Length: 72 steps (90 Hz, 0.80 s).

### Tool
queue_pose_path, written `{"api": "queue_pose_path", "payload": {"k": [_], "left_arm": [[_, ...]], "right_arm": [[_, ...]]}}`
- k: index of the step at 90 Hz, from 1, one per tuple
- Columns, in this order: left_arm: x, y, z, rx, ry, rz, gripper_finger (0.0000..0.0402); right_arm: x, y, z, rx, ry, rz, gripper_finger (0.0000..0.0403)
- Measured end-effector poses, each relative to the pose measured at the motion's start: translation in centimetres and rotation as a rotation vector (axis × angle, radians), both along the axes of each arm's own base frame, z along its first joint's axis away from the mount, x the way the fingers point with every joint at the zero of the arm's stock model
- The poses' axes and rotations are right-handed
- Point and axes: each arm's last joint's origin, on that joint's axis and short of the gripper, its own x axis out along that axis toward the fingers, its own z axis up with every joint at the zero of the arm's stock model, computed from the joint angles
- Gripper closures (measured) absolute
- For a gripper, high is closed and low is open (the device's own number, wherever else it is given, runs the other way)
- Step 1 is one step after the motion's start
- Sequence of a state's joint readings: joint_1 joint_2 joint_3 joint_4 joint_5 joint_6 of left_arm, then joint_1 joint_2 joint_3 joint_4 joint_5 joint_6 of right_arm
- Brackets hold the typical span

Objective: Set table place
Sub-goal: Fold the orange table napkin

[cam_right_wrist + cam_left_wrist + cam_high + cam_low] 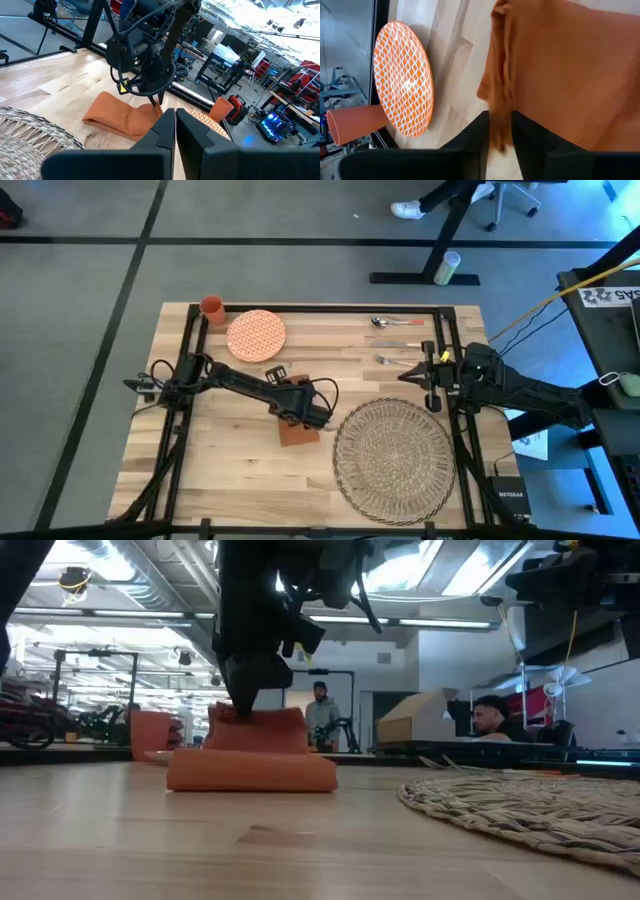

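A rust-orange napkin (297,433) lies on the wooden table (230,470), just left of the round woven straw place mat (393,455). My left gripper (312,418) stands over the napkin and is shut on it. The napkin's folded bulk (250,772) rests on the table while one part is raised. My right gripper (420,372) is shut with nothing between its fingers and waits over the table's right side, past the mat's far edge. My left gripper pinches a bunched edge of the napkin (499,131) between its two fingers. The fingers come from above, pointing down. The pinched part (268,728) stands up off the table, and the rest of the cloth lies slack on the wood below.
An orange-patterned plate (256,335) and an orange cup (212,306) sit at the far left of the table. A spoon (385,322) and a fork (395,360) lie at the far right. Black frame rails (190,380) run along both sides. People show in the room beyond.
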<state>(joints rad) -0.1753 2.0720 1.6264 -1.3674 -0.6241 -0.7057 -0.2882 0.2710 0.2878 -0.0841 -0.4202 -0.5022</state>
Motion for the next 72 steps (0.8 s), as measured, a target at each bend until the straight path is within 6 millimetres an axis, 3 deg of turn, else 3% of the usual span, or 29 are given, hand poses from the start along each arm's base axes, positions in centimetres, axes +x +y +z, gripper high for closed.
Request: {"api": "queue_pose_path", "payload": {"k": [32,56,72], "left_arm": [[0.2,0.6,0.0,0.024,-0.021,0.01,0.0287],[2.0,-0.2,-0.4,-0.159,-0.161,-0.037,0.0286],[2.1,-1.5,-0.5,-0.218,-0.173,-0.065,0.0334]], "right_arm": [[0.0,0.0,0.0,0.0,0.0,0.0,0.0402],[0.0,0.0,0.0,0.0,0.001,0.0,0.0402],[0.0,0.0,0.0,0.0,0.001,0.0,0.0402]]}}
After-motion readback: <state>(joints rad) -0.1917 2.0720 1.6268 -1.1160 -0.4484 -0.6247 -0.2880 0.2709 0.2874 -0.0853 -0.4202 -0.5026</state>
